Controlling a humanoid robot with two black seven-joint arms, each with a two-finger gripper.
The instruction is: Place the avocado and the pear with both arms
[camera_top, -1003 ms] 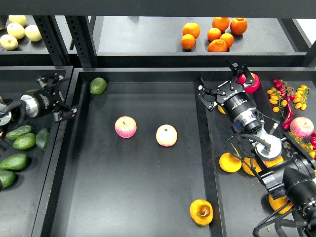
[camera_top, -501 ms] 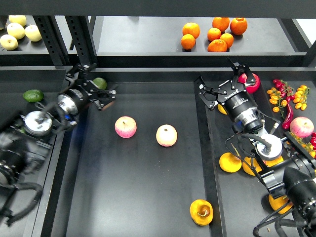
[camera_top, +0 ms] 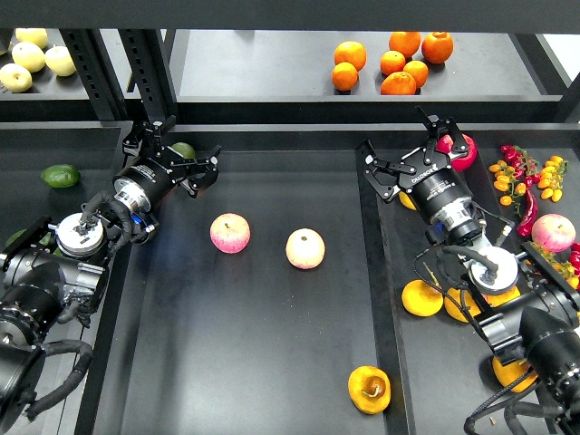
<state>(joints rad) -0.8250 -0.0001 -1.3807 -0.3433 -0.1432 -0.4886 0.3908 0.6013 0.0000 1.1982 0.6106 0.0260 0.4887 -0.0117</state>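
The avocado [camera_top: 186, 149], green and egg-shaped, lies in the far left corner of the black centre tray [camera_top: 272, 362]. My left gripper [camera_top: 179, 146] is open, in front of the avocado, which is partly hidden by it. I cannot tell whether its fingers touch the avocado. The pear [camera_top: 369, 388], yellow-orange with a dark hollow patch, lies at the tray's near right. My right gripper [camera_top: 403, 145] is open and empty. It hangs over the rim between the centre tray and the right bin, far from the pear.
Two pink-yellow apples [camera_top: 230, 233] [camera_top: 305, 248] lie mid-tray. Another green avocado [camera_top: 61, 175] lies in the left bin. The right bin holds orange-yellow fruit [camera_top: 422, 298], a red fruit [camera_top: 460, 152] and small tomatoes [camera_top: 524, 177]. Oranges [camera_top: 399, 63] and yellow fruit [camera_top: 36, 56] sit on the back shelf.
My left arm has swung from over the left bin to the tray's far left corner, and its open gripper is now in front of the avocado. The right arm has not moved.
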